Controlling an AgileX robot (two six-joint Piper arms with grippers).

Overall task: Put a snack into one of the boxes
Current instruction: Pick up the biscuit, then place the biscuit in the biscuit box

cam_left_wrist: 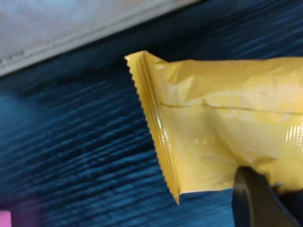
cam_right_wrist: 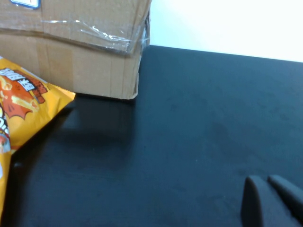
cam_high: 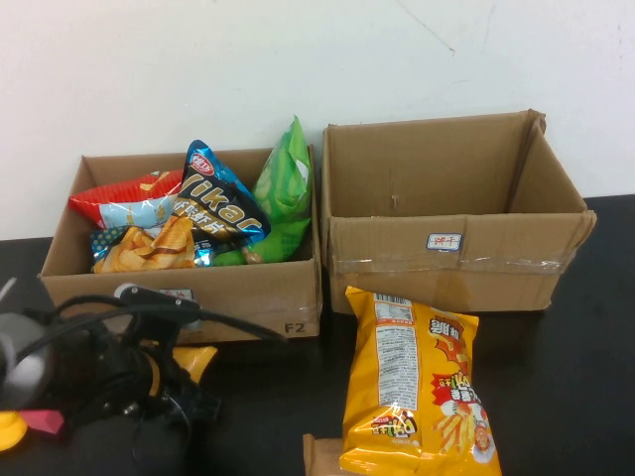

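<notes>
— Where are the hands?
— The left hand [cam_high: 184, 382] sits just before the left box [cam_high: 248, 293], pinching a yellow packet [cam_left_wrist: 222, 132] lifted just off the desk [cam_high: 575, 377]. The right hand [cam_right_wrist: 272, 201], fingers pressed together, hovers off the right box's [cam_high: 446, 263] corner.
— And the snacks?
— A large orange bag [cam_high: 417, 387] lies against the right box; several bags [cam_high: 213, 208] fill the left box.

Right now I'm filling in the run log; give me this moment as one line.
left gripper: holding yellow packet just off table | right gripper: shut, parked above table | left box: snacks | right box: empty | orange bag: on table
</notes>
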